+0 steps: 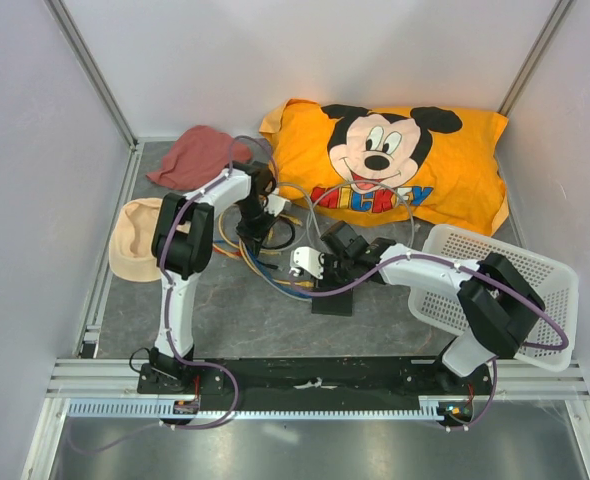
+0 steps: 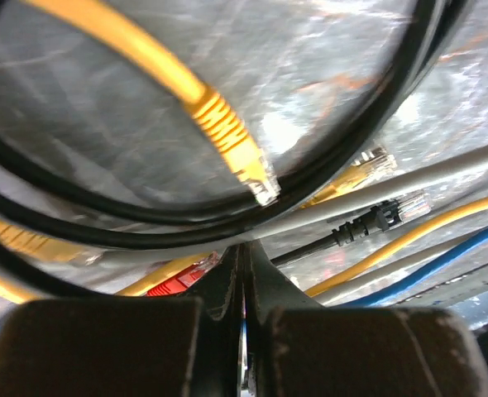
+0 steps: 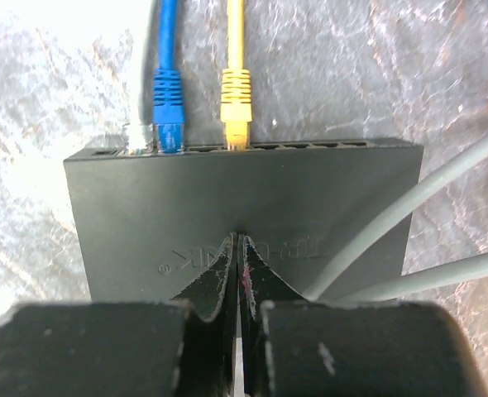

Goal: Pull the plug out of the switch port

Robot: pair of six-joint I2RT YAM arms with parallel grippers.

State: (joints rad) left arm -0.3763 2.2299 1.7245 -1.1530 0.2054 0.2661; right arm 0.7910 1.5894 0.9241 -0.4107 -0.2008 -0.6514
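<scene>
The switch point(image 3: 244, 198) is a flat matte black box; in the top view point(image 1: 333, 300) it lies on the grey mat in front of the pillow. A grey plug point(image 3: 136, 134), a blue plug point(image 3: 169, 112) and a yellow plug point(image 3: 236, 107) sit in ports on its left edge. My right gripper point(image 3: 239, 241) is shut, its tips resting on the switch's top; it holds nothing. My left gripper point(image 2: 244, 252) is shut and empty, its tips low in a tangle of loose cables, near a loose yellow plug point(image 2: 232, 149). In the top view it point(image 1: 257, 230) is left of the switch.
An orange Mickey pillow point(image 1: 395, 160) lies at the back. A white mesh basket point(image 1: 495, 280) stands on the right. A red cloth point(image 1: 200, 155) and a beige cap point(image 1: 135, 240) lie on the left. Two grey cables point(image 3: 393, 240) cross the switch's back end. Loose black point(image 2: 376, 217) and red point(image 2: 174, 281) plugs lie among the cables.
</scene>
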